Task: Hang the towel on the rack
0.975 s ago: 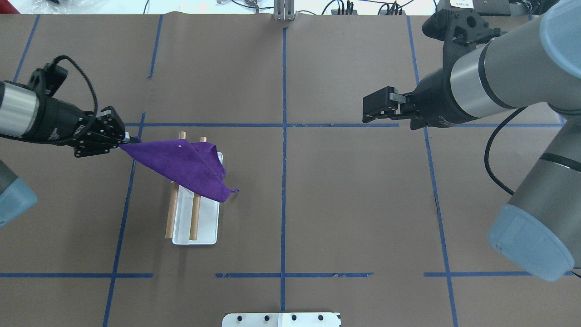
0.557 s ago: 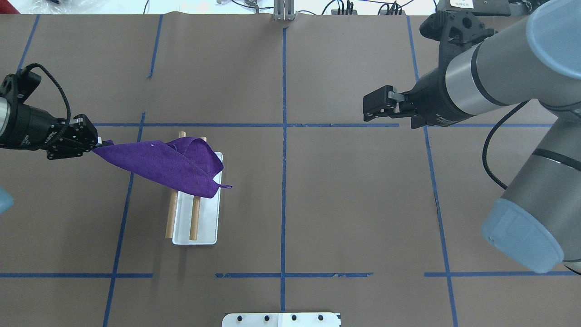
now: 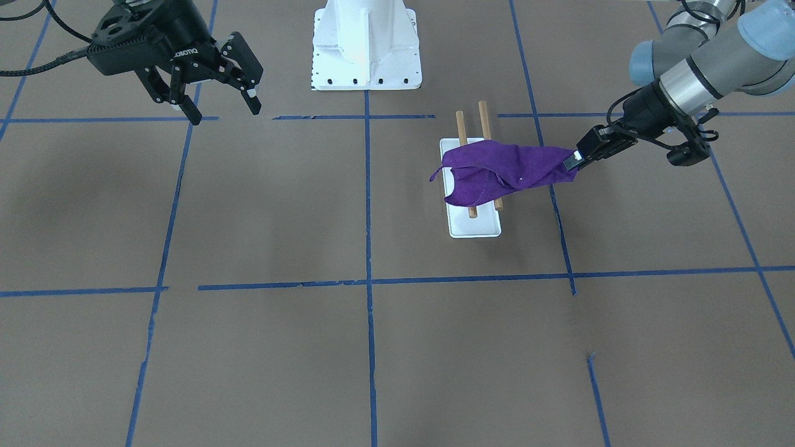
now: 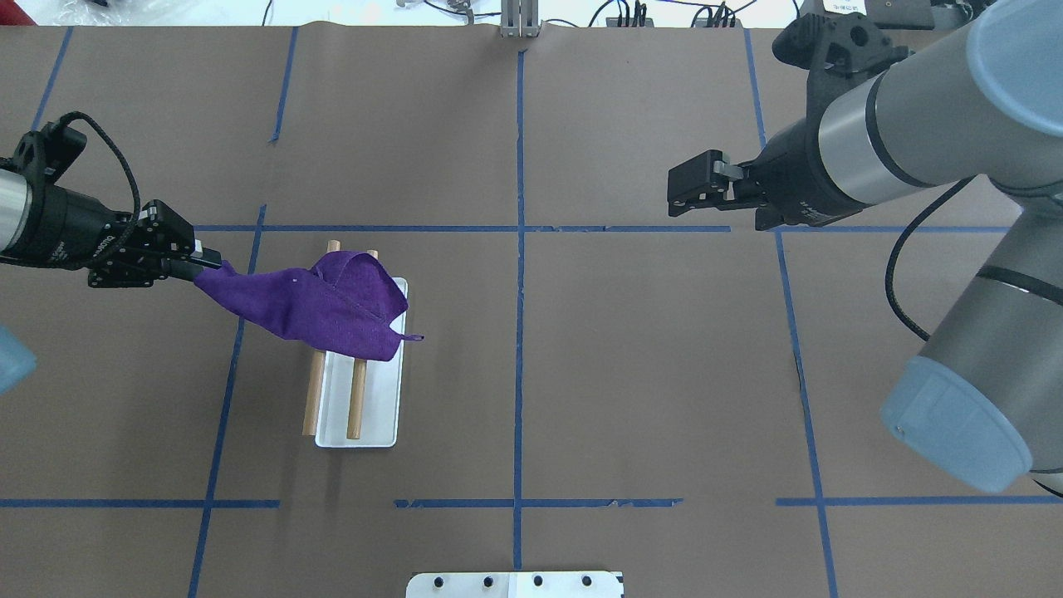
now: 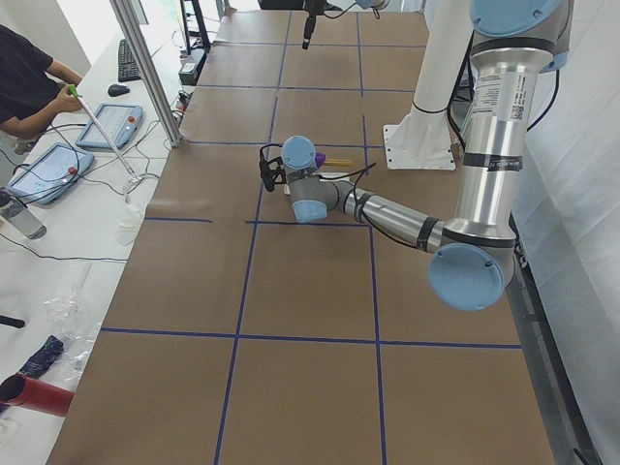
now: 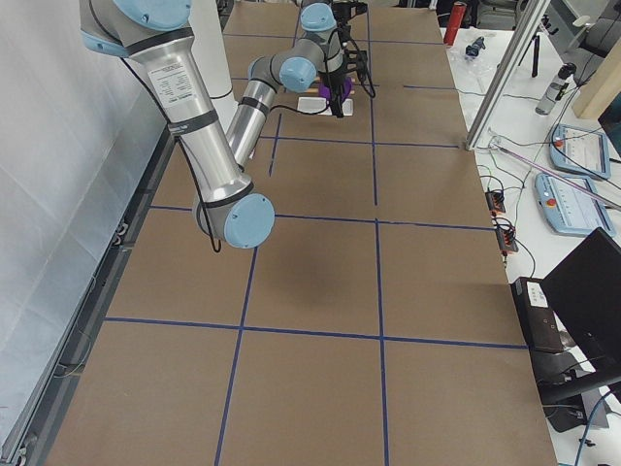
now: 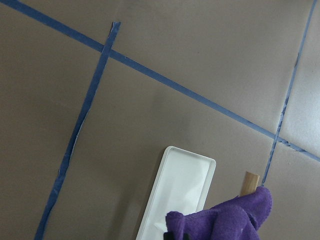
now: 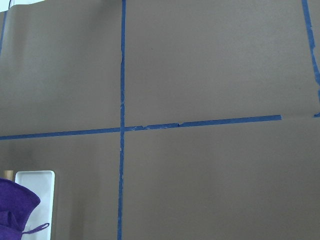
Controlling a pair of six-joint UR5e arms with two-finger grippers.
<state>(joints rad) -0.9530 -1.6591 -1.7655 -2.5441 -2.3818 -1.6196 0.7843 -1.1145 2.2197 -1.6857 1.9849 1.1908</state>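
Risk: the left pincer (image 4: pixel 209 265) is starting to let go of one corner of the towel (image 4: pixel 315 303), and the cloth runs taut from the fingertips out to the rack (image 4: pixel 378 411) ahead of them. Only the cloth's far part lies over the two rods, bunched there, with a folded edge and a loose thread beyond the farther rod. Judgement: any pull back toward the pincer would likely slide the cloth off both rods. The rack looks light, so the same tension could drag or tip it. Letting go now may leave the heavier share on the pincer's side, and that weight could pull the towel off the nearer rod.

Pose: the left arm is low and its wrist angled mostly downward, with the fingers aimed at the rack. The right pincer (image 3: pixel 225 107) is spread wide, holds nothing and sits well apart from the towel.
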